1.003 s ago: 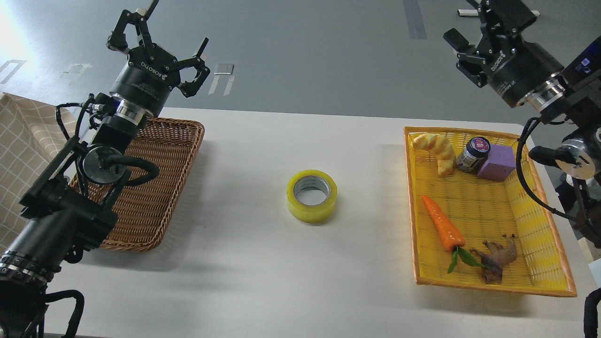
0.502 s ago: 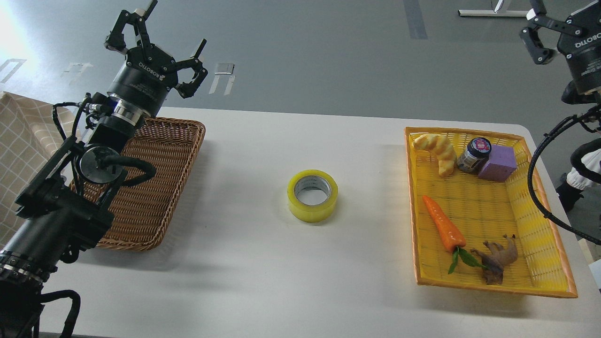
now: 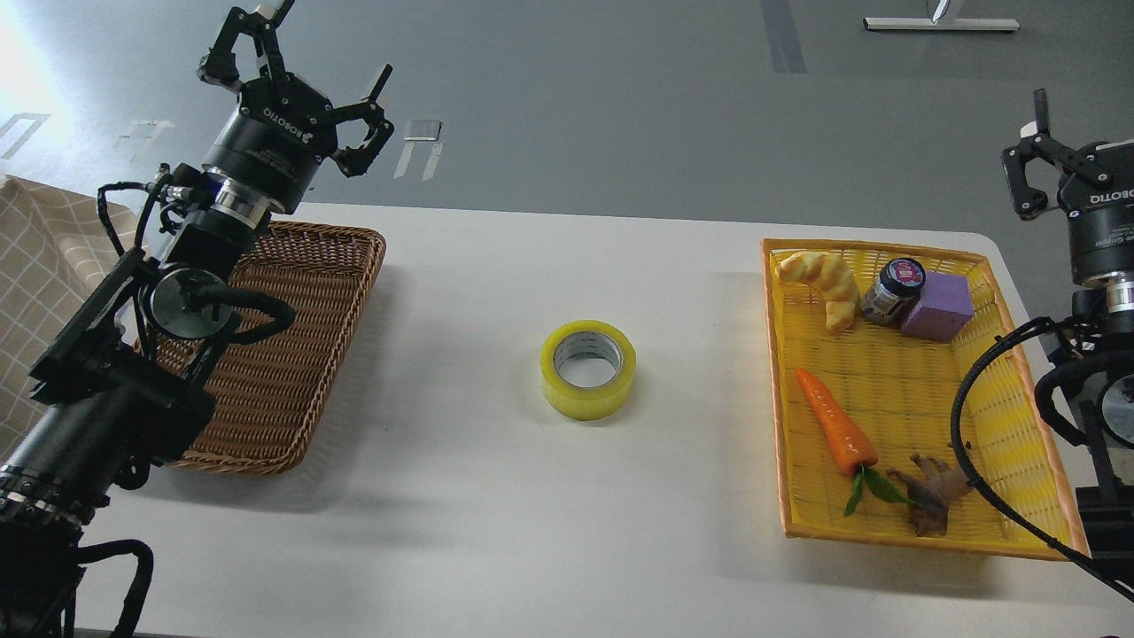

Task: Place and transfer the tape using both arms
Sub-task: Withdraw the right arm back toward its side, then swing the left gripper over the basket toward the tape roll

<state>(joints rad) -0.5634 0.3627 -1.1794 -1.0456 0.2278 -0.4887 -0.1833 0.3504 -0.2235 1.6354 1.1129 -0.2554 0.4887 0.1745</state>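
- Tape [image 3: 588, 369] lay flat on the white table [image 3: 478, 514], near its middle, core opening facing up, clear of both baskets and untouched by either arm
- Left gripper [image 3: 297, 75] was raised above the far edge of the table, over the far corner of the brown wicker basket [image 3: 275, 390]; its fingers [image 3: 229, 49] were spread apart and held nothing
- Left arm [image 3: 133, 354] ran from the lower left corner across the near side of the brown basket, hiding part of it
- Right gripper [image 3: 1054, 155] stood at the right edge of the view, beyond the far right corner of the yellow basket [image 3: 921, 390], pointing upward; part of it was cut off by the frame, but its jaws were apart
- Yellow basket held a bread piece [image 3: 828, 283], a small dark-lidded jar [image 3: 893, 291] and a purple block [image 3: 939, 307] along its far side, the jar touching the block
- A carrot [image 3: 834, 434] lay in the middle left of that basket, with a brown animal figure [image 3: 935, 492] near its leafy end
- A black cable [image 3: 974, 425] from the right arm [image 3: 1099, 390] looped over the basket's right side
- A checked cloth [image 3: 44, 266] showed at the left edge
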